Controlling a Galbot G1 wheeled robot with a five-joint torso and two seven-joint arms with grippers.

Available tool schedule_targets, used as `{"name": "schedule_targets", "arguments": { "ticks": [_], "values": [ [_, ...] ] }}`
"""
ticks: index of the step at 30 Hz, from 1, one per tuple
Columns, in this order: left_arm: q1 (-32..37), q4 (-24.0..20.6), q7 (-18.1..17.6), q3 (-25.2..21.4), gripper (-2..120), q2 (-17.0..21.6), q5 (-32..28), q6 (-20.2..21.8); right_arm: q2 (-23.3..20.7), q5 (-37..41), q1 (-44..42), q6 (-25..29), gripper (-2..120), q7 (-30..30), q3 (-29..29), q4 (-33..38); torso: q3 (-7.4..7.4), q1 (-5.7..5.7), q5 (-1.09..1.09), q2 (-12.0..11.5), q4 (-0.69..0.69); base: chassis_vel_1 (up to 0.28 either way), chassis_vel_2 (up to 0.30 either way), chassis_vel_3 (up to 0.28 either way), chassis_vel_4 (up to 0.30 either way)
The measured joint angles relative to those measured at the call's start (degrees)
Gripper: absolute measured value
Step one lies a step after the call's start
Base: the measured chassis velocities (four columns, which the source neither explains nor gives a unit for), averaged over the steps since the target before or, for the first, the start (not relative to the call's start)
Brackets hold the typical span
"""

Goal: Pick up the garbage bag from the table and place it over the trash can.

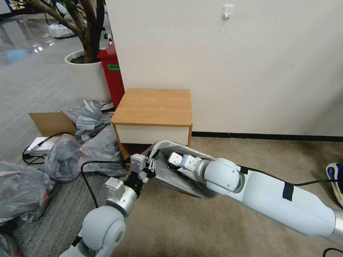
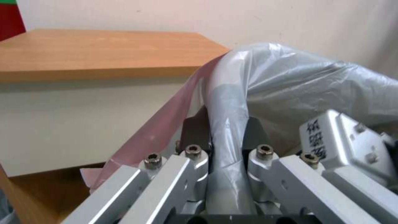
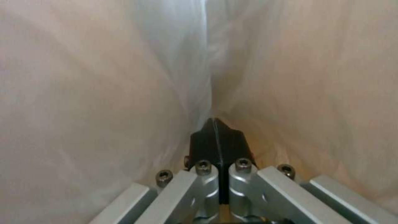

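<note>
The garbage bag (image 1: 168, 178) hangs open in front of the table (image 1: 153, 103), low over the carpet, grey with a pinkish rim. My left gripper (image 1: 153, 165) is shut on a fold of the bag's rim; in the left wrist view the grey plastic (image 2: 290, 81) runs between the black pads (image 2: 253, 130) of that gripper (image 2: 224, 124), beside the table's wooden top (image 2: 104, 49). My right gripper (image 1: 173, 162) reaches inside the bag's mouth. In the right wrist view that gripper (image 3: 215, 124) is shut, with the bag's film (image 3: 104, 93) creasing out from its tip. The trash can is hidden.
Several bulging grey plastic sacks (image 1: 71, 153) and a cardboard sheet (image 1: 50, 123) lie on the floor to the left. A tall red box (image 1: 112, 71) and a round white planter (image 1: 85, 71) stand behind them. The wall (image 1: 232, 71) backs the table. Carpet to the right is open.
</note>
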Motion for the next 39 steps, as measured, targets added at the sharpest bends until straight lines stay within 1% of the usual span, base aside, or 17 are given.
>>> {"name": "schedule_targets", "arguments": {
  "ticks": [15,21,30,32,39],
  "values": [
    [0.7,-1.2,0.0,0.0,7,-0.8,0.8,0.1,0.1,0.3,0.7,0.0,0,1.7,-1.9,-1.1,0.0,0.0,0.0,0.0,0.0,0.0,0.0,0.0,0.0],
    [1.1,-1.2,0.2,0.4,7,-1.3,2.2,0.1,0.5,1.4,0.9,0.0,0,3.2,-2.6,-1.2,0.0,0.0,0.0,0.0,0.01,0.0,0.0,0.0,0.0],
    [2.3,-1.6,0.3,-0.1,7,-1.4,2.4,0.0,0.4,1.7,0.1,-0.1,0,3.4,-1.9,-0.9,0.0,0.0,0.0,0.0,0.0,0.0,0.0,0.0,0.0],
    [2.4,-1.5,0.3,-0.3,7,-1.4,2.1,0.0,0.2,2.2,0.0,0.0,0,3.4,-1.4,-0.5,0.0,0.0,0.0,0.0,0.01,0.0,0.0,0.0,0.0],
    [2.1,1.6,-1.4,-1.3,7,-2.3,-0.8,-0.1,-0.8,7.7,-0.3,0.0,0,3.0,0.7,3.3,0.0,0.0,0.0,0.0,0.0,0.0,0.0,0.0,0.0]
  ]
}}
